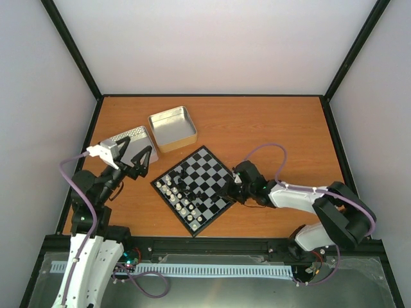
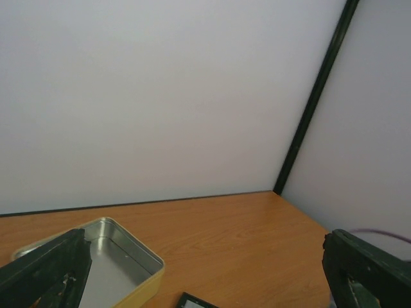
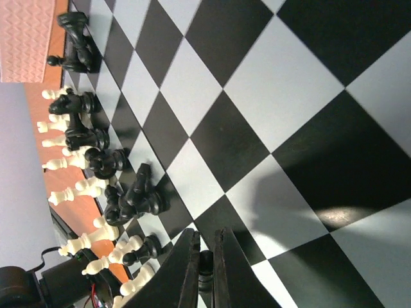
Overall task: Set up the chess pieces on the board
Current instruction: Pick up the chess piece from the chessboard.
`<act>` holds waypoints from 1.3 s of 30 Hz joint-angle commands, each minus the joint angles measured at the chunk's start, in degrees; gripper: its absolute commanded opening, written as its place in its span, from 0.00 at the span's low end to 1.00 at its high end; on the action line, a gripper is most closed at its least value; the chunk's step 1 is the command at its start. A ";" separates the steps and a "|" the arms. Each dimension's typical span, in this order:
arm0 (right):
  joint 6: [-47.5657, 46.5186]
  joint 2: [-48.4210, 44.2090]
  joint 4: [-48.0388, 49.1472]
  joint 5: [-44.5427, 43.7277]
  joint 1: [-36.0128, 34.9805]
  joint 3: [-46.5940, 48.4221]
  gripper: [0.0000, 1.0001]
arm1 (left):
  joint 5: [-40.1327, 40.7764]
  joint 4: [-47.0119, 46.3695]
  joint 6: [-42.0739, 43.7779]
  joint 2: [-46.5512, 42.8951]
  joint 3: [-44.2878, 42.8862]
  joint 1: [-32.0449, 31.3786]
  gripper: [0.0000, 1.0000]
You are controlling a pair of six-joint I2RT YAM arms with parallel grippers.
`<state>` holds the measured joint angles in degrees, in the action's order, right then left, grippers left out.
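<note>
The small black-and-silver board (image 1: 212, 172) lies mid-table, turned like a diamond. White pieces (image 1: 174, 195) stand in rows along its near-left side, with black pieces (image 1: 187, 181) clustered just beside them. My right gripper (image 1: 235, 183) hangs low over the board's right edge, shut on a small black piece (image 3: 205, 269) between its fingers (image 3: 187, 260). In the right wrist view several black pieces (image 3: 135, 192) and white pieces (image 3: 70, 192) crowd the left. My left gripper (image 1: 137, 160) is open and empty, raised left of the board; its fingers (image 2: 45, 273) frame table and part of an open tin.
An open silver tin (image 1: 173, 128) stands behind the board, also seen in the left wrist view (image 2: 119, 266). A second flat textured tin (image 1: 126, 142) lies under the left gripper. Walls close the table on three sides.
</note>
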<state>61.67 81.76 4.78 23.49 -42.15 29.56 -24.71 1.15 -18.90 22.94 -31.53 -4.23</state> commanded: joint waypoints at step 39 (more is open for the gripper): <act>25.01 -9.40 33.10 -2.10 -0.56 -2.25 0.03 | -9.93 -51.85 -45.14 41.91 16.14 -28.05 0.40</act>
<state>85.21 71.48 34.35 20.47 -42.17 27.38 -35.09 -43.24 -61.28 63.59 -15.73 -31.62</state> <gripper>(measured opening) 0.047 0.432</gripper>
